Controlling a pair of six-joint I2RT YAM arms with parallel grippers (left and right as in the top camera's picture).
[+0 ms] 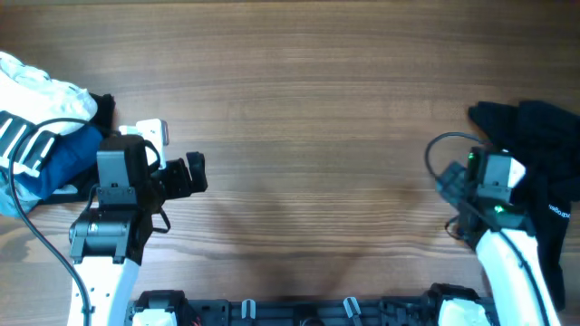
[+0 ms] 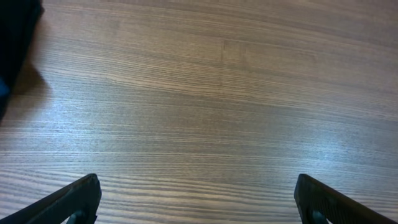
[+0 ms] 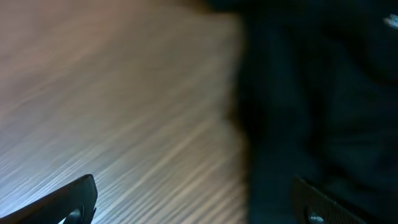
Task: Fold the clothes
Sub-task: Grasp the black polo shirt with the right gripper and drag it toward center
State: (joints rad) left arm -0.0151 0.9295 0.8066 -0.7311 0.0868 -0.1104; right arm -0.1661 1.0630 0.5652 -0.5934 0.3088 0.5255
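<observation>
The clothes, a black T-shirt [image 1: 544, 154], lie crumpled at the table's right edge, with small white lettering near the lower right. In the right wrist view the blurred black T-shirt [image 3: 311, 93] fills the right half. My right gripper [image 3: 194, 186] is open: one finger is over bare wood, the other is over the shirt's edge, and nothing is between them. The right arm [image 1: 494, 186] stands right beside the shirt's left edge. My left gripper [image 1: 197, 172] points right over bare table, far from the shirt. It is open and empty [image 2: 197, 183].
A white garment with black stripes [image 1: 36, 104] and a blue folded garment [image 1: 54, 163] are piled at the left edge, behind the left arm. A dark shape [image 2: 15, 37] shows in the left wrist view's top left corner. Arm bases [image 1: 299, 308] line the front edge.
</observation>
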